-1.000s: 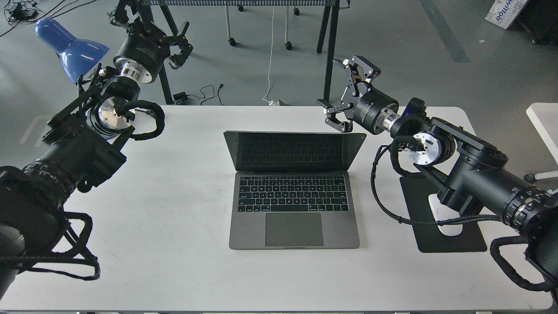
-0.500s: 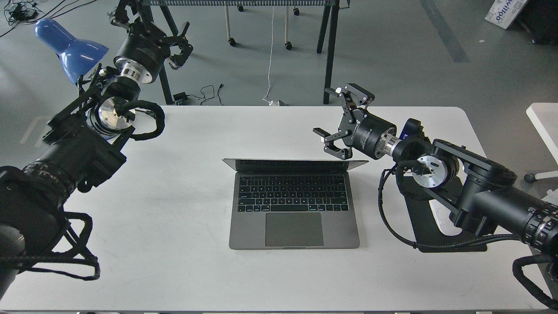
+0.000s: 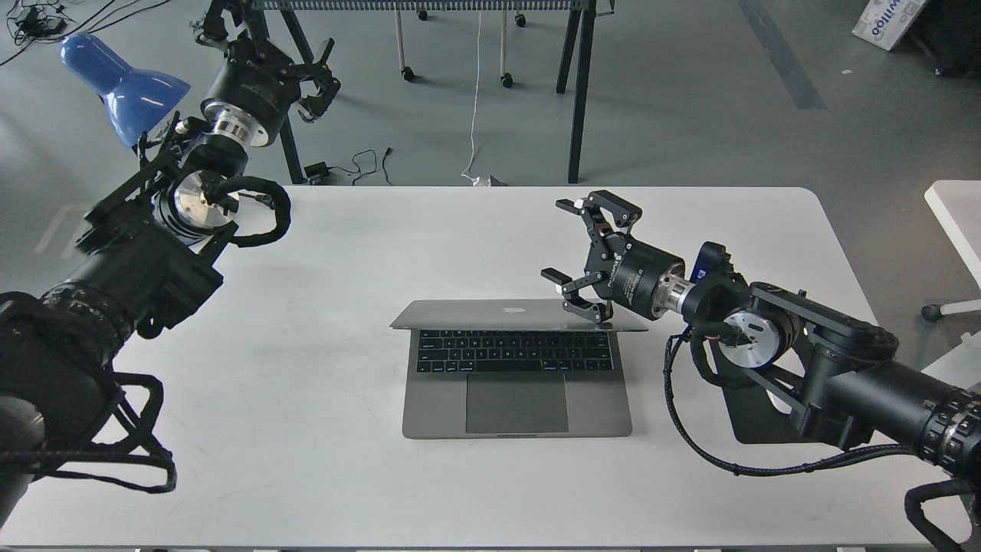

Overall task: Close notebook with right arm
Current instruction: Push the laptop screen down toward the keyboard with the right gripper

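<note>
**A:** Start nearest us. What sits on the white table (image 3: 322,429)?

**B:** The notebook (image 3: 517,368), near the table's middle, base flat, trackpad toward the near edge. Its lid is tipped well forward over the keyboard, so the grey back with the apple logo faces up. The rear key rows are covered; the front rows and trackpad show.

**A:** And the right arm (image 3: 805,360)?

**B:** It enters from 4 o'clock and reaches toward the lid's right rear corner. A black mouse pad (image 3: 747,418) lies under it at 3 o'clock of the notebook, mostly hidden.

**A:** Its claw?

**B:** The right gripper (image 3: 586,253) is spread wide, fingers clearly apart, clasping nothing. The lower finger (image 3: 586,307) rests on the lid's back near the right corner; the upper finger stands clear above the table.

**A:** Further back?

**B:** The left arm (image 3: 130,261) comes in from 8 o'clock and rises past the table's far left corner. The left gripper (image 3: 310,77) hangs over the floor at 11 o'clock, fingers parted, nothing between them. A blue lamp (image 3: 123,80) stands just left of it.
</note>
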Available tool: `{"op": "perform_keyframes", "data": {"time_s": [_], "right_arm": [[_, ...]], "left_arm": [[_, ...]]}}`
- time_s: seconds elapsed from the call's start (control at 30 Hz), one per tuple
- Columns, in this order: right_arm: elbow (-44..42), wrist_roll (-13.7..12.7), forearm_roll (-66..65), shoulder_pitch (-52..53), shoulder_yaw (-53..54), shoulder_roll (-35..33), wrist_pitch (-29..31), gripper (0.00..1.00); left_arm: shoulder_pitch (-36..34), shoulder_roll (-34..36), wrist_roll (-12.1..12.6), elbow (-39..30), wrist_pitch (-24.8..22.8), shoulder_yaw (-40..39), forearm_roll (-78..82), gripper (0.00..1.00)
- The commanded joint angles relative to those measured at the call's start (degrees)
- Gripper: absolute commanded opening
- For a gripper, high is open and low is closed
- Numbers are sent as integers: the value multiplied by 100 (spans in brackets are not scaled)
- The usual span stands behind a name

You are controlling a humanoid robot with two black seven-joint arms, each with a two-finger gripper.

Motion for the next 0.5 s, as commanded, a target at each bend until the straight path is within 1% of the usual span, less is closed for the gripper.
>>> {"op": "perform_keyframes", "data": {"time_s": [0.0,0.17,0.33,0.47], "right_arm": [[108,3,-281,-201,6,12,-8,100],[144,3,-316,-386,-2,29,-8,100],[152,3,-939,-649,6,64,-245,100],[144,3,-1054,-799,-2,65,-272,100]], "left_arm": [[0,0,-1,0,0,0,0,100],[0,0,-1,0,0,0,0,100],[0,0,-1,0,0,0,0,100],[0,0,-1,0,0,0,0,100]]}}
